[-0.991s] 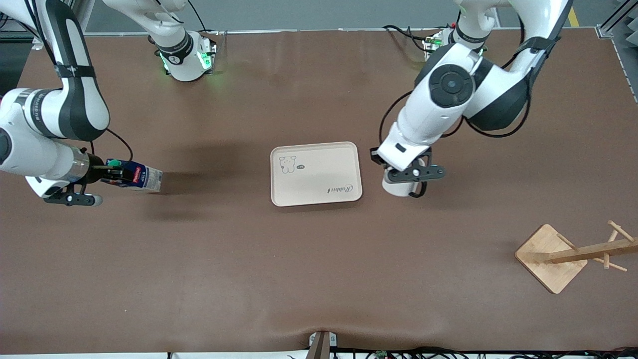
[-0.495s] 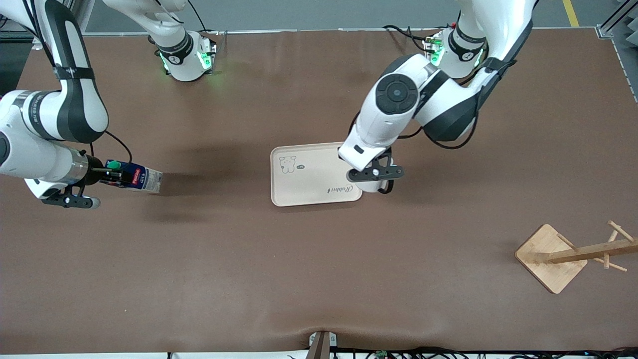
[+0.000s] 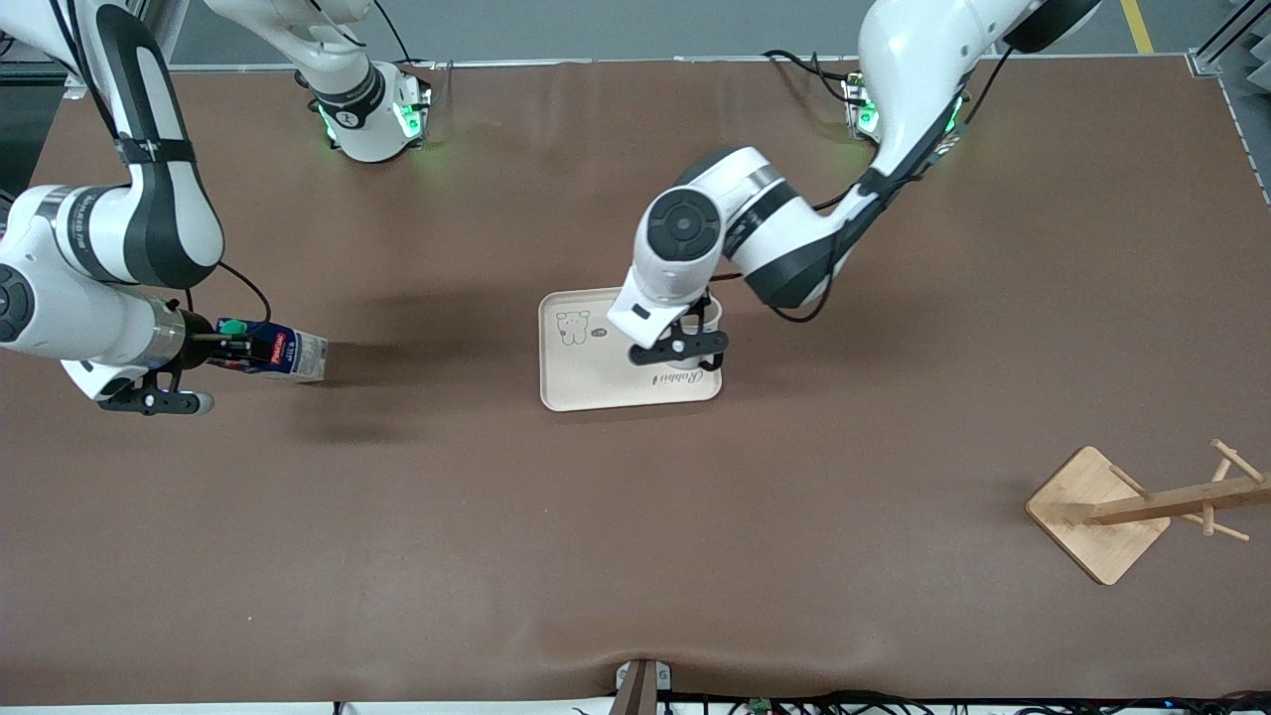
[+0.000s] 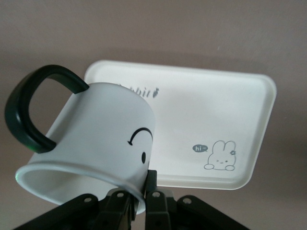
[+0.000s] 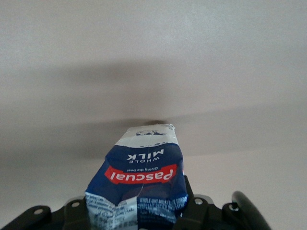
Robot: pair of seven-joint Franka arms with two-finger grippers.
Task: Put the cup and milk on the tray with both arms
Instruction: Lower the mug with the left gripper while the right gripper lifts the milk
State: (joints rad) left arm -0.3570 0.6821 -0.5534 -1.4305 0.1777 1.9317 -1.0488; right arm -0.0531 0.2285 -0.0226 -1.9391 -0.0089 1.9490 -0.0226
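The brown desk [image 3: 596, 516] carries the cream tray [image 3: 586, 377] directly under the left hand [image 3: 685, 343], and a wooden rack [image 3: 1102, 511] well apart from both hands.

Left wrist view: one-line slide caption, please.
Left gripper holds the cup by its rim, tilted, over the tray.

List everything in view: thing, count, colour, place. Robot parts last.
tray: one, cream, mid-table.
cup: one, white with black handle, tilted in the left end effector over the tray.
milk: one, blue and white with green cap, tipped in the right end effector, toward the right arm's end.
wooden rack: one, tan, toward the left arm's end, nearer the front camera than the tray.
left end effector: one, black, shut on the cup's rim.
right end effector: one, black, shut on the milk.
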